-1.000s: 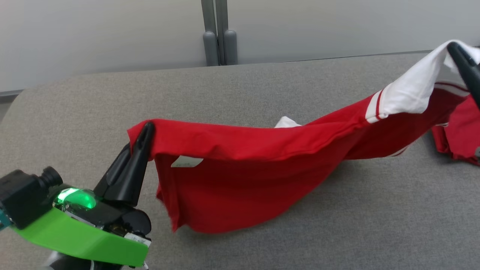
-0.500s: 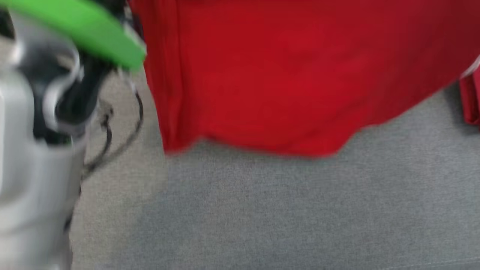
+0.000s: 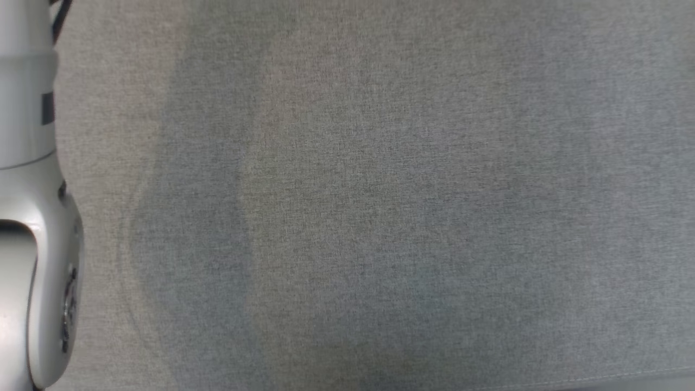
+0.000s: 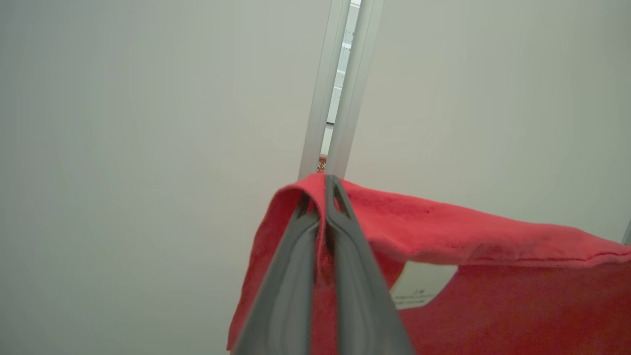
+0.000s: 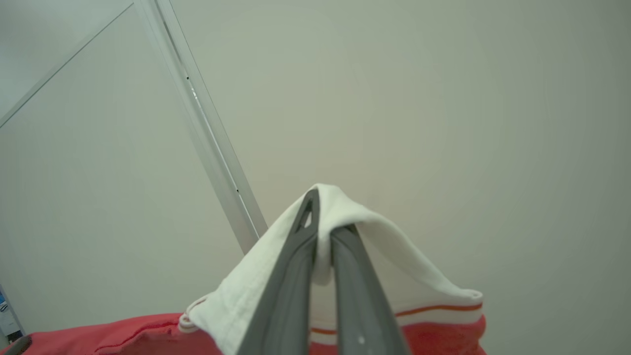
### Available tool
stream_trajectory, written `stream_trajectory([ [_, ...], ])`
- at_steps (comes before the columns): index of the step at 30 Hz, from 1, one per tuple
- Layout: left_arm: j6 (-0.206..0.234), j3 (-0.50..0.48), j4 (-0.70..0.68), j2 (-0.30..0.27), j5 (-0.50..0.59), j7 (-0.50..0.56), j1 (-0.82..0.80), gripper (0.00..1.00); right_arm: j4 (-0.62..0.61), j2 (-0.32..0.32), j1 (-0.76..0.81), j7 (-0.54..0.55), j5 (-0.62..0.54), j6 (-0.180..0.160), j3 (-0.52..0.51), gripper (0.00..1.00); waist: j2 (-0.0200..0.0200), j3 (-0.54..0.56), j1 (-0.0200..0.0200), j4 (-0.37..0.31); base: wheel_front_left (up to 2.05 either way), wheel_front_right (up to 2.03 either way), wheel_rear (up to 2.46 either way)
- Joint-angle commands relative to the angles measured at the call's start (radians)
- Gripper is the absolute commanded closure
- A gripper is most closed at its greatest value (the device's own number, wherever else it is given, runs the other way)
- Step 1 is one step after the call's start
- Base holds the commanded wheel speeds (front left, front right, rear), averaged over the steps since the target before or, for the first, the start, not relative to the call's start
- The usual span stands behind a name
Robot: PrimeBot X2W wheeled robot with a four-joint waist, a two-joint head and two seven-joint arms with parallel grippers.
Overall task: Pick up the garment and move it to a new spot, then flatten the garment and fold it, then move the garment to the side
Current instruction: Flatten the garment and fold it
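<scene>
Now the head camera has tilted down to the grey fabric worktop (image 3: 380,190); the red-and-white cloth garment (image 4: 493,301) hangs before the pale wall (image 4: 148,148), left pincer (image 4: 320,192) pinching its red edge (image 4: 443,231), right pincer (image 5: 328,212) its white sleeve (image 5: 394,276).

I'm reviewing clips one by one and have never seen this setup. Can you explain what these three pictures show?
This is a wheeled robot with two arms. The head camera looks down at a grey fabric surface; the pale shape at the left edge is one forearm. The other two pictures come from wrist cameras looking along each claw. The left claw is shut on the red edge of the garment, near a white label. The right claw is shut on its white part. Both face a plain wall, so the garment seems lifted.
</scene>
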State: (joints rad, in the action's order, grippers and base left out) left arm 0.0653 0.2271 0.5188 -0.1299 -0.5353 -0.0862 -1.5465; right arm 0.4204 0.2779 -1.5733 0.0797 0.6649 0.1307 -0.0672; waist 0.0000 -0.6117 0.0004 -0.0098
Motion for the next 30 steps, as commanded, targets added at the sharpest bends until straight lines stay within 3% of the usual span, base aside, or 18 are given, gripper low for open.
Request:
stream_trajectory([
  [1, -0.018, 0.005, 0.035, 0.009, 0.011, -0.039, -0.001, 1.00, 0.012, 0.002, 0.023, -0.004, 0.014, 0.000, 0.033, 1.00, 0.0000, -0.073, -0.0004, 0.005, 0.00, 0.00, 0.00],
  [8, -0.124, 0.047, 0.206, 0.026, -0.016, -0.138, 0.202, 1.00, -0.097, 0.048, 0.358, -0.073, 0.176, 0.000, 0.216, 1.00, 0.0000, -0.027, -0.0004, 0.016, 0.00, 0.00, 0.00],
  [14, -0.180, 0.074, 0.198, 0.014, -0.074, -0.151, 0.476, 1.00, -0.265, 0.111, 0.750, -0.134, 0.336, 0.000, 0.264, 1.00, 0.0000, 0.065, -0.0004, 0.034, 0.00, 0.00, 0.00],
  [22, -0.186, 0.076, 0.007, -0.047, -0.168, -0.112, 0.879, 1.00, -0.359, 0.164, 1.154, -0.141, 0.421, 0.000, 0.285, 1.00, 0.0000, 0.265, -0.0004, 0.037, 0.00, 0.00, 0.00],
  [30, -0.108, 0.075, -0.281, -0.061, -0.261, -0.029, 1.334, 1.00, -0.356, 0.159, 1.470, -0.143, 0.427, 0.000, 0.300, 1.00, 0.0000, 0.394, -0.0004, 0.035, 0.00, 0.00, 0.00],
])
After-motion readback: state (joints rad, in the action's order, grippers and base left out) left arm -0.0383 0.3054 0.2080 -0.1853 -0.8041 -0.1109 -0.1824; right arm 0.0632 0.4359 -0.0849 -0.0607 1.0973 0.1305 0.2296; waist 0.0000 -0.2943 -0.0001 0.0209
